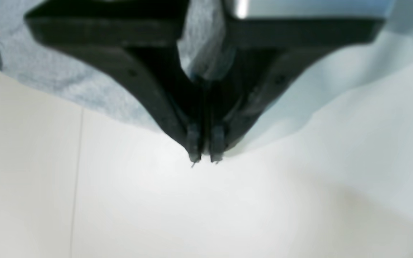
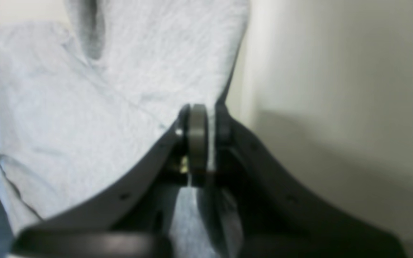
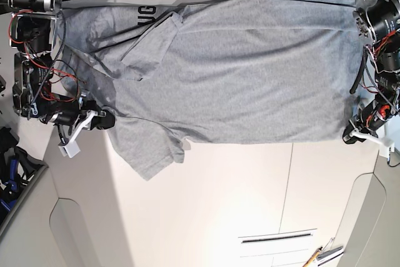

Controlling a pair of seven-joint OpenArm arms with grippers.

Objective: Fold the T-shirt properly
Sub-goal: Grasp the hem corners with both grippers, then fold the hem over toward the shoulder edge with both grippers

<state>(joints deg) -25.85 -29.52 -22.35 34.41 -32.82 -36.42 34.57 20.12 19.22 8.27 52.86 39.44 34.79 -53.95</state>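
Note:
The heather-grey T-shirt lies spread flat across the far half of the white table, with one sleeve folded in at the upper left and another hanging at the lower left. Black letters peek out near the top edge. My right gripper is shut on the shirt's left edge; the right wrist view shows the cloth pinched between its fingers. My left gripper is shut at the shirt's lower right corner; in the left wrist view cloth runs between its closed fingers.
The table has a seam running toward the front and a slot near the front edge. A pen and small tools lie at the front right. Black items sit off the table at the left.

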